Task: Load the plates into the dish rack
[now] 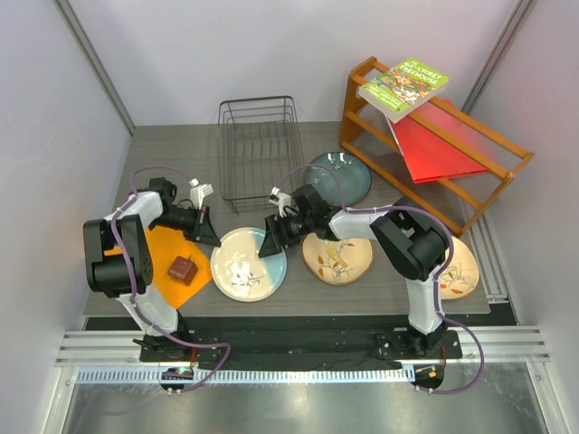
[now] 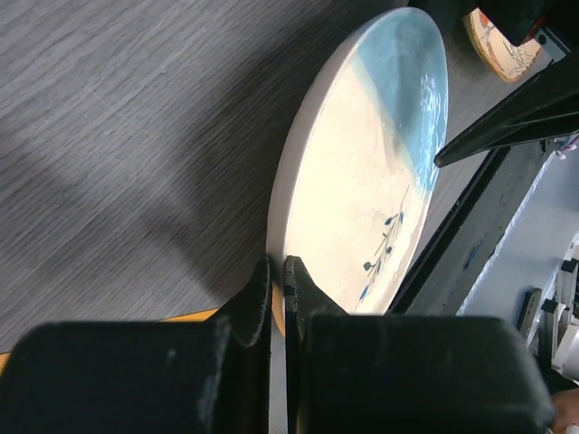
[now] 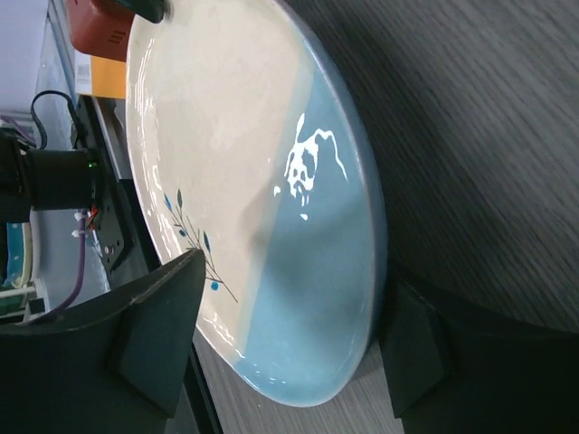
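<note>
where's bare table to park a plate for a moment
Bare tabletop lies left of the dish rack, up to the wall. The front row is crowded: orange mat, cream-and-blue plate and tan plate close together.

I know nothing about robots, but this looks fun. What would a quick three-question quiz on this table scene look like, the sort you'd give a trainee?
1. Which plate's rim sits between the open fingers of the right gripper?
A) dark blue-grey plate
B) cream and light-blue plate
C) tan-orange bird plate
2. True or false: a plate already stands in the dish rack.
3. Fill in: the left gripper, beside that plate's rim, is ____ (open or shut).
Key: 1 B; 2 false; 3 shut.
</note>
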Robot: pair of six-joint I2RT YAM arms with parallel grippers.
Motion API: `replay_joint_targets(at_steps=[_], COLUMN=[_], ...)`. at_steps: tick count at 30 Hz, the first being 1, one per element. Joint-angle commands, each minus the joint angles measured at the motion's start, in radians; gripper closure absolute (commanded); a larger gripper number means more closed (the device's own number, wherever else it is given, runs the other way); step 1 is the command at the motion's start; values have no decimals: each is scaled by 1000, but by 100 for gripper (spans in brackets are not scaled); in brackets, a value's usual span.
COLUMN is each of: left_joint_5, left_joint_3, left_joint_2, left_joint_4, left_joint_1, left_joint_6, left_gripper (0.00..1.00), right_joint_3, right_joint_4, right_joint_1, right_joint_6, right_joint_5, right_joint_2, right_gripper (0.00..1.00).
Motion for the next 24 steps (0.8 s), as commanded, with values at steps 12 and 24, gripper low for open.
replay_joint_targets(at_steps=[12, 24], left_joint_5=[33, -30], left_joint_3=[-14, 76], left_joint_2=[-65, -399], left_joint_4=[79, 91], left_joint_1=[17, 97], left_joint_6=[-18, -116], left_gripper=[81, 32], right_joint_3=[68, 405], right_joint_4=[-105, -740], right_joint_1=[19, -37], right_joint_6=[-56, -461], right_joint_5=[-124, -73], right_joint_2=[8, -147], right_gripper=[99, 99])
